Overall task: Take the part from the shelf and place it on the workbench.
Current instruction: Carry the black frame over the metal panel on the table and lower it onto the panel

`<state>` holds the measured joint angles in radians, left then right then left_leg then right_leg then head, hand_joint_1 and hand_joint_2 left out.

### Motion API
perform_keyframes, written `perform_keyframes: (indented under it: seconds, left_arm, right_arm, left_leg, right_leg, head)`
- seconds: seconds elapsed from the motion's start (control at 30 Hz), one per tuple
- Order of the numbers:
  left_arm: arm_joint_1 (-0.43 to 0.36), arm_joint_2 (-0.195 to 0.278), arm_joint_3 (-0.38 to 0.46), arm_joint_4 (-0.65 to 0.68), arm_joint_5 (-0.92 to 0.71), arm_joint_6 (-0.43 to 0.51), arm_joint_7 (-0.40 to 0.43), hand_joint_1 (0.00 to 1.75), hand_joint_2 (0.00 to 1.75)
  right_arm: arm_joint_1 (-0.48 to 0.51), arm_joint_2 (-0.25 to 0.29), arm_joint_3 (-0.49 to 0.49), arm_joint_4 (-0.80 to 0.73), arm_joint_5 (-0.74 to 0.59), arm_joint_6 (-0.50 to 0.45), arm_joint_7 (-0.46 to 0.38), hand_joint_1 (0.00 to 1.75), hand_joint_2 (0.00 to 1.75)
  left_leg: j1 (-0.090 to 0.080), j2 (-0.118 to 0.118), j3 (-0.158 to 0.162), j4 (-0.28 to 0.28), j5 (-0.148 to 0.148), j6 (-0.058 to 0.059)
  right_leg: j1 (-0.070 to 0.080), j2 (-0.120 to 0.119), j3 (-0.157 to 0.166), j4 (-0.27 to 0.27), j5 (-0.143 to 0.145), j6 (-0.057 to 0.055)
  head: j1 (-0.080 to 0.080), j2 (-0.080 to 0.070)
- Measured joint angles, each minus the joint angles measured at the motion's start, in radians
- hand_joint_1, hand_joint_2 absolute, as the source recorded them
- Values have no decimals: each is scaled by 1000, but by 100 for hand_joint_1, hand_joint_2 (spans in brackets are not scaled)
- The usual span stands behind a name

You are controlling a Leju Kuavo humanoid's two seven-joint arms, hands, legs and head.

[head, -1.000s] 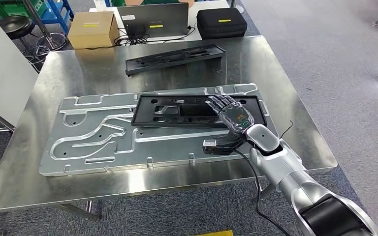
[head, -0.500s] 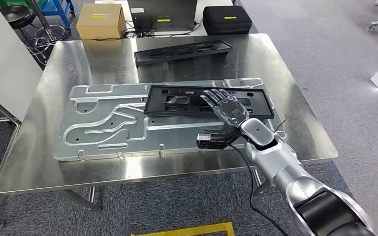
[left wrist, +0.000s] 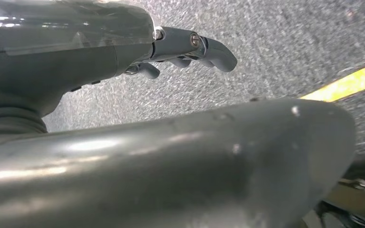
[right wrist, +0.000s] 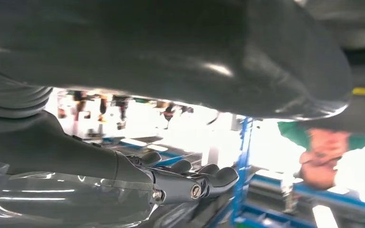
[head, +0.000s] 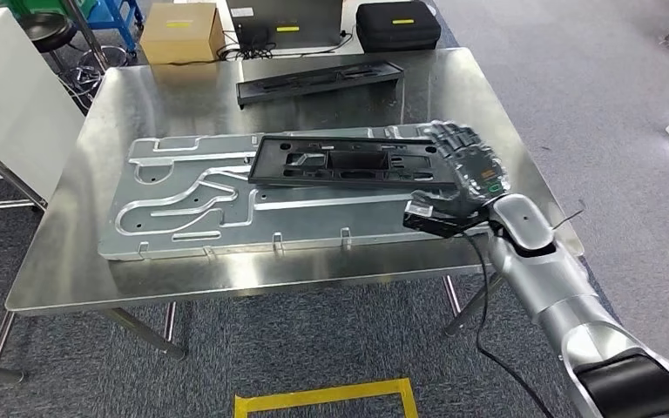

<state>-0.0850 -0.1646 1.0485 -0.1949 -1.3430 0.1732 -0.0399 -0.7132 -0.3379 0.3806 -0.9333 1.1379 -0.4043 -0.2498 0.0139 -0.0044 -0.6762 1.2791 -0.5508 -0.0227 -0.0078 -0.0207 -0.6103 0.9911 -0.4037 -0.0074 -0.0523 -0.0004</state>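
A long black frame part lies flat on a large grooved aluminium plate on the steel workbench. My right hand is at the part's right end, back of the hand up and fingers spread, covering that end. Whether it touches the part I cannot tell. In the right wrist view its fingers reach out with nothing in them. My left hand hangs over grey carpet, fingers loosely out and holding nothing.
A second black frame part lies at the back of the workbench. Behind it stand a cardboard box, a grey panel and a black case. Yellow floor tape runs in front. A person stands beyond.
The camera has shifted. My right hand has slid from the middle-right of the black part out to its right end. The part stays on the plate.
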Motion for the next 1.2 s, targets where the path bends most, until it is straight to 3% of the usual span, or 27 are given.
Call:
perform_keyframes:
  seconds: [0.07,0.13,0.17,0.23,0.27,0.33,0.4,0.43,0.47,0.5,0.53,0.57,0.63,0.67,0.73,0.77,0.8,0.83,0.9,0.93,0.97,1.03,1.07,1.1,1.13,1.17,1.2]
  left_arm:
    - [0,0,0,0,-4,0,-7,0,0]
    - [0,0,0,0,-8,-1,-12,0,0]
    - [0,0,0,0,-10,-2,-13,0,0]
    - [1,0,0,0,-14,-3,-14,0,0]
    - [0,0,0,0,-15,-3,-14,0,0]
    - [-3,1,0,0,-15,-4,-14,0,0]
    - [-4,0,0,0,-14,-4,-13,0,0]
    - [-3,0,0,0,-14,-4,-12,0,0]
    - [-3,0,0,0,-14,-3,-10,0,0]
    - [-3,0,0,0,-14,-2,-9,0,0]
    - [-3,0,0,0,-15,-1,-7,0,0]
    - [-4,0,0,0,-15,0,-6,0,0]
    - [-4,-1,0,0,-16,2,-5,0,0]
    - [-4,-2,0,0,-16,3,-4,0,0]
    - [-4,-3,0,0,-16,5,-1,0,0]
    - [-4,-4,0,0,-15,7,2,0,0]
    - [-4,-4,0,0,-15,8,5,0,0]
    - [-3,-4,0,0,-15,9,8,0,0]
    - [-3,-4,0,0,-16,10,14,0,0]
    - [-3,-4,0,0,-18,10,17,0,0]
    - [-3,-4,0,0,-22,9,21,0,0]
    - [-5,-2,0,0,-32,6,30,0,0]
    - [-7,-1,-1,-1,-37,5,33,0,0]
    - [-10,2,-2,-2,-42,4,34,0,0]
    - [-13,4,-3,-3,-46,3,33,0,0]
    - [-16,7,-4,-3,-48,3,30,0,0]
    - [-18,9,-5,-4,-51,3,27,0,0]
  right_arm:
    - [59,-44,-72,-81,2,0,4,0,0]
    - [133,-74,-155,-169,20,-3,9,0,0]
    - [172,-82,-198,-209,32,-5,9,0,0]
    - [249,-90,-283,-285,49,-12,6,0,0]
    - [290,-92,-323,-318,53,-16,3,0,0]
    - [367,-95,-400,-376,54,-28,-5,0,0]
    - [444,-94,-468,-423,40,-52,-15,0,0]
    - [480,-90,-502,-442,28,-67,-22,0,0]
    - [516,-85,-532,-457,13,-81,-30,0,0]
    - [549,-77,-561,-469,-9,-92,-39,0,0]
    - [580,-67,-592,-482,-40,-103,-49,0,0]
    - [608,-56,-622,-494,-76,-113,-62,0,0]
    - [657,-30,-680,-514,-153,-125,-94,0,0]
    - [679,-13,-709,-520,-194,-121,-112,0,0]
    - [710,37,-772,-516,-306,-77,-160,0,0]
    - [720,72,-808,-502,-381,-35,-193,0,0]
    - [726,110,-847,-479,-461,14,-230,0,0]
    - [731,150,-886,-447,-542,69,-268,0,0]
    - [733,217,-962,-362,-683,181,-312,0,0]
    - [728,246,-1004,-303,-741,231,-315,0,0]
    - [719,272,-1049,-226,-782,264,-307,0,0]
    - [694,312,-1138,-22,-814,285,-247,0,0]
    - [683,327,-1176,90,-817,290,-191,0,0]
    - [675,341,-1208,190,-822,300,-125,0,0]
    - [670,356,-1237,274,-834,314,-58,0,0]
    - [666,373,-1265,343,-850,327,6,0,44]
    - [663,391,-1292,400,-863,333,66,0,87]
  left_leg:
    - [3,-1,91,-117,42,1]
    - [0,-5,163,-232,44,9]
    - [-3,-6,176,-257,37,15]
    - [-5,-5,173,-268,47,32]
    - [-5,-4,167,-272,57,42]
    - [-3,0,148,-279,81,60]
    - [-6,0,119,-278,104,67]
    - [-7,0,103,-276,115,67]
    - [-7,1,86,-273,126,66]
    - [-7,1,69,-270,136,64]
    - [-7,1,52,-266,145,61]
    - [-7,1,38,-261,154,58]
    - [-9,1,21,-258,172,48]
    - [-9,1,19,-259,181,41]
    - [-8,2,21,-271,203,27]
    - [-5,2,18,-270,202,21]
    - [-4,1,11,-258,179,16]
    - [-4,1,1,-226,133,12]
    - [-3,1,-21,-110,13,10]
    - [-2,1,-27,-46,-23,8]
    - [-2,1,-23,2,-27,7]
    - [-3,1,26,16,28,10]
    - [-4,0,75,-26,53,14]
    - [-7,-1,140,-100,53,20]
    - [-9,-2,203,-186,33,24]
    - [-12,-1,248,-255,9,29]
    - [-15,0,273,-301,-9,34]
  right_leg:
    - [-2,-1,-21,13,8,9]
    - [-2,-2,-35,22,18,20]
    - [-1,-2,-39,22,25,26]
    - [-4,-1,-42,18,38,39]
    - [-7,2,-45,23,29,46]
    - [-11,9,-65,78,-42,54]
    - [-13,15,-95,200,-143,60]
    - [-14,16,-104,260,-169,63]
    - [-15,17,-101,296,-170,65]
    - [-15,17,-82,300,-150,66]
    - [-16,17,-47,270,-119,66]
    - [-17,17,5,208,-100,65]
    - [-13,17,106,64,-109,57]
    - [-9,17,134,17,-122,51]
    - [-3,19,137,-7,-116,35]
    - [-3,17,130,-12,-105,26]
    - [-4,15,119,-15,-91,17]
    - [-6,13,105,-18,-75,9]
    - [-6,13,70,-18,-45,-1]
    - [-5,13,51,-17,-30,-1]
    - [-3,13,32,-15,-15,-1]
    - [0,11,-8,-8,12,1]
    - [2,11,-26,-3,24,3]
    - [4,11,-41,3,34,5]
    - [5,11,-52,9,45,8]
    - [5,10,-59,11,57,12]
    - [4,10,-63,9,70,17]
  head:
    - [0,0]
    - [0,0]
    - [0,0]
    - [0,0]
    - [0,0]
    - [0,0]
    - [0,0]
    - [0,0]
    - [0,0]
    - [0,0]
    - [0,0]
    - [0,0]
    - [0,0]
    - [-1,0]
    - [-2,0]
    - [-2,0]
    - [-2,0]
    - [-2,0]
    - [-2,0]
    - [-2,0]
    - [-2,0]
    - [-2,0]
    - [-2,0]
    - [-2,0]
    - [-2,0]
    - [-2,0]
    - [-2,0]
